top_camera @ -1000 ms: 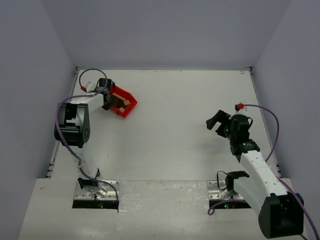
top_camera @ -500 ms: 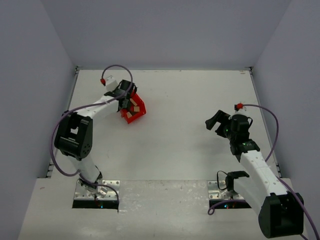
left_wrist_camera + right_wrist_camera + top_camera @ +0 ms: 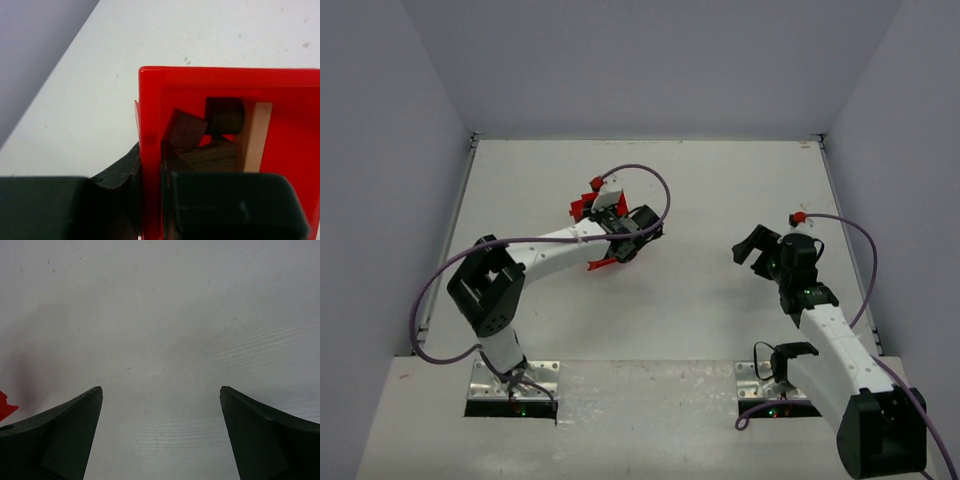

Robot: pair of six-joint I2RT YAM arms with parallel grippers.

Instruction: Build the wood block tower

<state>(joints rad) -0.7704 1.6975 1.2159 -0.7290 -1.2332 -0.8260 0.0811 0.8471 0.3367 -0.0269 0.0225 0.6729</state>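
Note:
My left gripper [image 3: 625,238] is shut on one wall of the red bin [image 3: 585,207], near the table's middle-left. In the left wrist view its jaws [image 3: 150,200] pinch the bin's wall [image 3: 150,125], one finger outside and one inside. Loose wood blocks lie in the bin: a dark brown cube [image 3: 186,129], another dark block [image 3: 225,115], a grained brown block [image 3: 212,157] and a light tan block [image 3: 257,135]. No stacked column shows in any view. My right gripper [image 3: 756,248] is open and empty over bare table at the right, fingers spread wide [image 3: 160,390].
A sliver of the red bin [image 3: 5,405] shows at the left edge of the right wrist view. The white table [image 3: 720,190] is walled by grey panels at the back and sides. The arm bases sit at the near edge.
My left arm has swung the red bin from the far-left back corner towards the table's middle, turning it on the way. The right arm has stayed still.

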